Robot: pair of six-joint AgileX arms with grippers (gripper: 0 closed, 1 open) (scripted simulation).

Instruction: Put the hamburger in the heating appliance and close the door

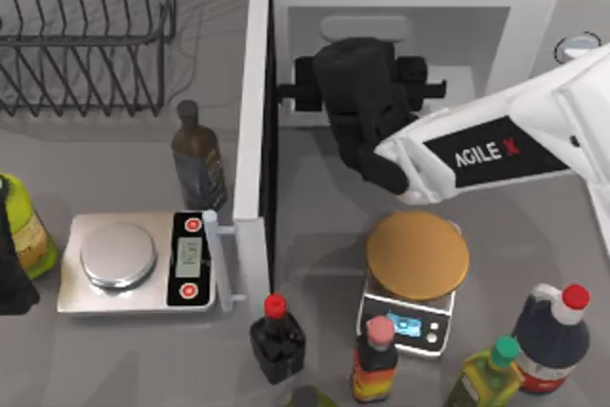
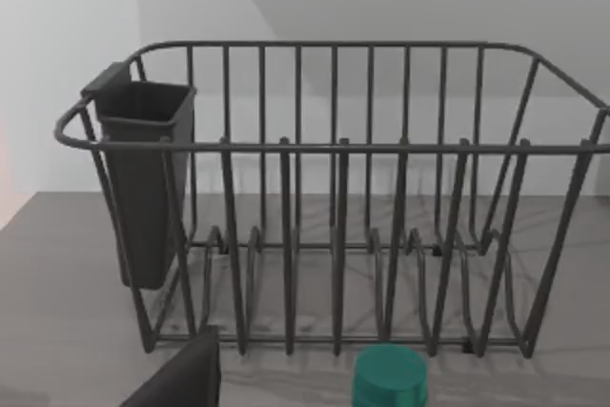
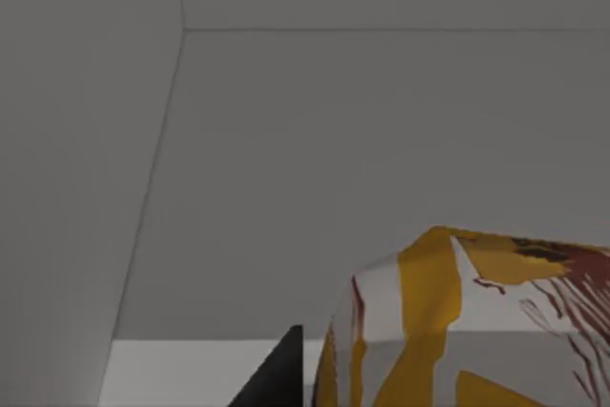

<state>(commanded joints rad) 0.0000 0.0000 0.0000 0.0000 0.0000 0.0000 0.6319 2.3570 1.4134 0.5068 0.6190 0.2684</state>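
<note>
Right arm reaches in from the right edge of the top view, its pincer [image 1: 357, 78] at the microwave's [image 1: 534, 7] open cavity, upper centre of frame. Right wrist view: the hamburger [image 3: 457, 321] sits at lower right against the grey inner walls, with a dark finger [image 3: 276, 374] just beside it; looks gripped, but I can't tell for sure whether the pincer is closed on it. The door [image 1: 253, 140] stands swung open, running down the frame left of the cavity, handle [image 1: 214, 259] near its lower end. Left pincer [image 1: 14, 269] is parked at the left edge of the counter [image 1: 114, 359]; can't tell its opening. Left wrist view faces the wire dish rack [image 2: 334, 150].
</note>
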